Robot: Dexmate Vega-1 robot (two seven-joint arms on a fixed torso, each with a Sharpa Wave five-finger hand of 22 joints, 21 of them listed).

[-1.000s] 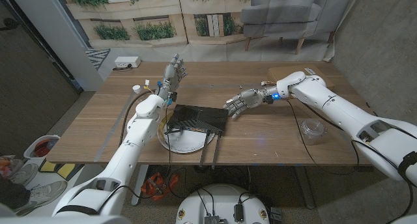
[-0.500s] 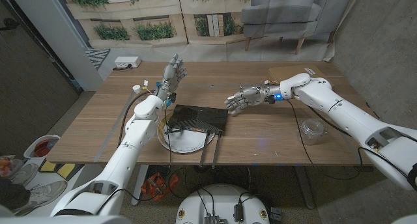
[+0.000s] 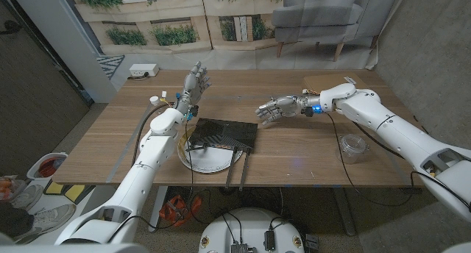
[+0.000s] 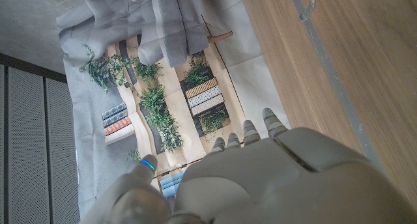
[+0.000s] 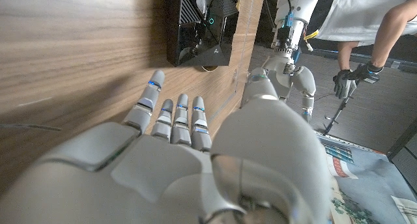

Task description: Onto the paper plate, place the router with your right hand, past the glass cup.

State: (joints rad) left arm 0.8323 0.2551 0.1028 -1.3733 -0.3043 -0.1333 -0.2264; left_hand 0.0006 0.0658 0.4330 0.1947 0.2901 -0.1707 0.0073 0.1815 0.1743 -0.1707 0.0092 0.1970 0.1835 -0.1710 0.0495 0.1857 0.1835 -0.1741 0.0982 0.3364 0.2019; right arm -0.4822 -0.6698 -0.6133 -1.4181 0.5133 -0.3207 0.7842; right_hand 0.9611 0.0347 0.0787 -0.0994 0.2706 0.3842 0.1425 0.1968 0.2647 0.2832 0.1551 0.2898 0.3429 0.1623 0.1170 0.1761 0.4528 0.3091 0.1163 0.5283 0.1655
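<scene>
Head view: your right hand (image 3: 274, 109) is empty, fingers apart, above bare wood just beside the flat black router (image 3: 223, 133) | router already lies across the white paper plate (image 3: 207, 158), antennas over the table edge | clear glass cup (image 3: 354, 148) well apart, under your forearm | retreat high, avoid router and cup | left hand (image 3: 196, 82) raised, fingers spread.

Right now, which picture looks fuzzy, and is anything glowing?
In the right wrist view, the right hand close to the camera looks soft and the wooden table is smeared; in the head view, a blue light glows at the right wrist, just behind the right hand; in the left wrist view, the left hand is blurry.
</scene>
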